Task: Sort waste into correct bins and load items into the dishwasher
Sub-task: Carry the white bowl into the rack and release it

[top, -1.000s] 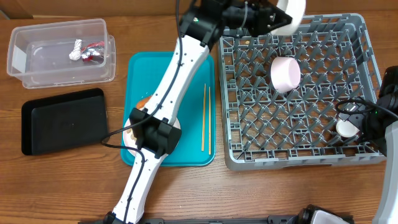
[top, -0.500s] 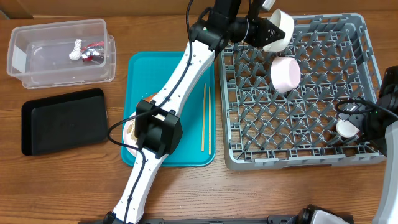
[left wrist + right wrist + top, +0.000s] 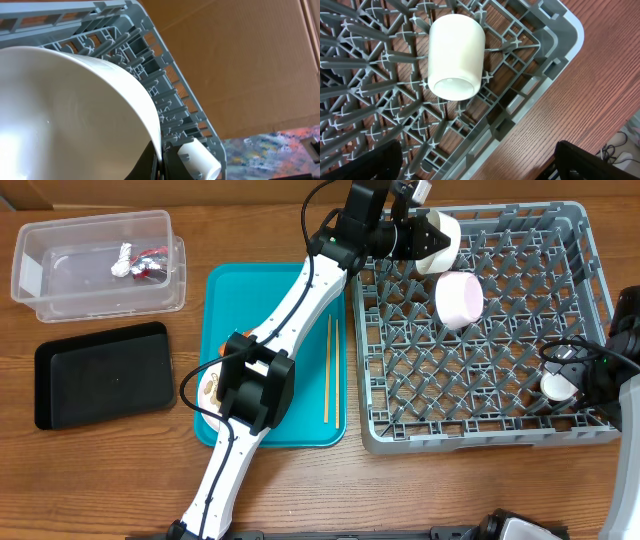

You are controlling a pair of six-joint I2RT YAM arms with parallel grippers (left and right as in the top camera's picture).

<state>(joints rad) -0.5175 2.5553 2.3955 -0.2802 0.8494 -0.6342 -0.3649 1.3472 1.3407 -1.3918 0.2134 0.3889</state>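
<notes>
My left gripper (image 3: pixel 418 238) is shut on the rim of a white bowl (image 3: pixel 440 242) and holds it tilted over the back left of the grey dish rack (image 3: pixel 575 290). In the left wrist view the bowl (image 3: pixel 75 115) fills the lower left of the frame, with its rim pinched between my fingers (image 3: pixel 172 167). A second, pale pink bowl (image 3: pixel 459 299) lies on its side in the rack. My right gripper (image 3: pixel 585 380) is open and empty beside the small white cup (image 3: pixel 455 55), which lies on the rack's pegs. The chopsticks (image 3: pixel 331 368) lie on the teal tray (image 3: pixel 225 290).
The clear tub (image 3: pixel 95 260) at the back left holds the red-and-silver wrapper (image 3: pixel 150 263). The black tray (image 3: pixel 103 372) lies in front of it. The white plate (image 3: pixel 208 395) and an orange bit (image 3: pixel 219 350) show on the teal tray, partly under my left arm.
My left gripper has brought the bowl down and left, from above the rack's back wall to just over its back left pegs. The right arm has not moved.
</notes>
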